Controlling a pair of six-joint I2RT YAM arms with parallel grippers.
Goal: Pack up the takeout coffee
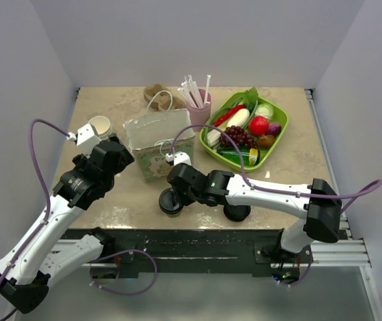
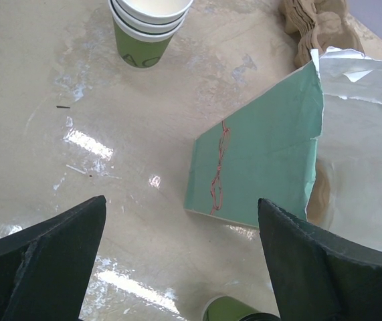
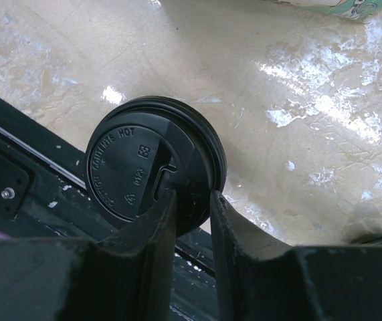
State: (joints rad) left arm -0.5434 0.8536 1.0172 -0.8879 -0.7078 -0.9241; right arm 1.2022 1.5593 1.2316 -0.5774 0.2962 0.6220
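The takeout coffee (image 1: 170, 201), a green-sided cup under a round black lid (image 3: 144, 167), stands near the table's front edge, in front of the paper bag (image 1: 158, 144). My right gripper (image 1: 179, 189) reaches it from the right. In the right wrist view its jaws (image 3: 192, 197) are closing on the lid's rim, one finger on top of the lid and one outside it. My left gripper (image 1: 114, 144) hangs wide open left of the bag with nothing between its fingers (image 2: 50, 247). In the left wrist view the coffee's edge (image 2: 234, 311) shows at the bottom and the bag's teal side (image 2: 264, 154) lies ahead.
A stack of lidless cups (image 1: 100, 125) stands at the back left. Behind the bag are brown sleeves (image 1: 156, 92) and a pink cup of straws (image 1: 199, 100). A green tray (image 1: 279, 136) of toy food sits at the right. Black lids (image 1: 237, 212) rest by the front edge.
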